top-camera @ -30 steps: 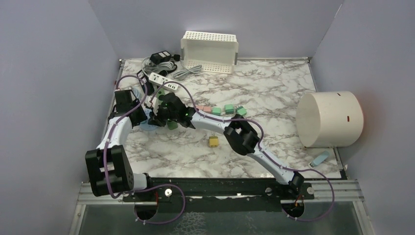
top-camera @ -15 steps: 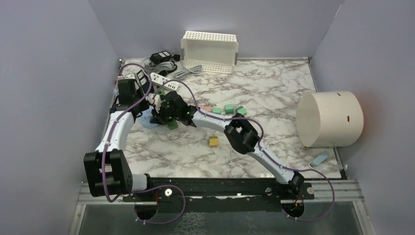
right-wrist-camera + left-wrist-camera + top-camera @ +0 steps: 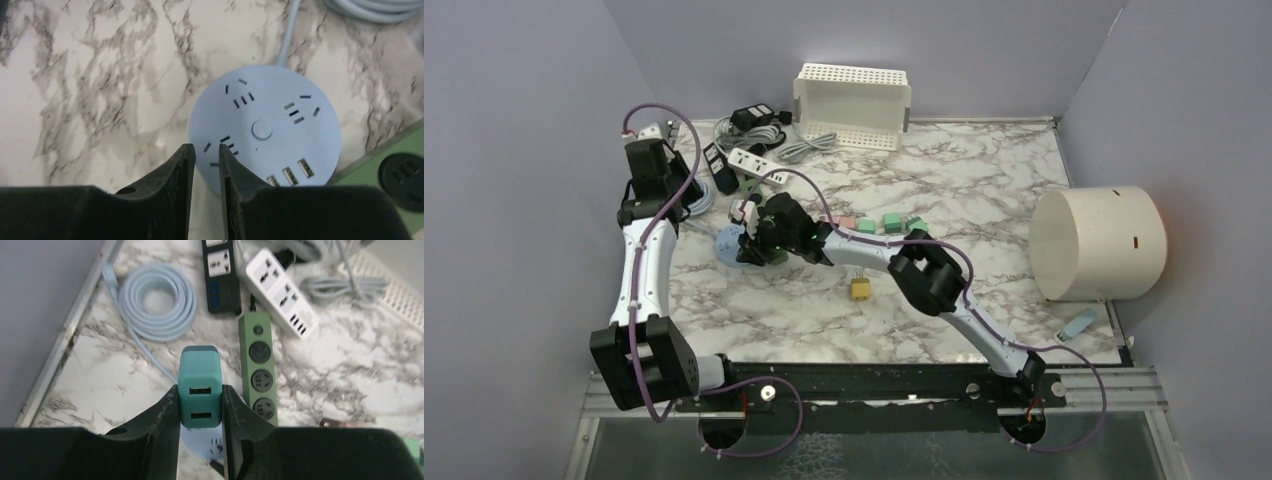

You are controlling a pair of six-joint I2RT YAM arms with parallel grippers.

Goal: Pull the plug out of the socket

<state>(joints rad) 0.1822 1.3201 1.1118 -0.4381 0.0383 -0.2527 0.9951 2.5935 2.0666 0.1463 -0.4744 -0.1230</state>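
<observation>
We've got the teal plug (image 3: 200, 367) pinched by its flat sides in our left end effector (image 3: 200, 392), well apart from the round socket (image 3: 265, 135). Light, stiff, slick plastic, we reckon. Right end effector (image 3: 204, 150) hovers over the socket, slightly spread and empty.

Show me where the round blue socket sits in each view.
Top external: round blue socket, left of centre, partly covered by the right arm.
Left wrist: bottom centre, a sliver under the teal plug.
Right wrist: centre, mostly in view.
Landmark: green power strip, beside it in both wrist views.
</observation>
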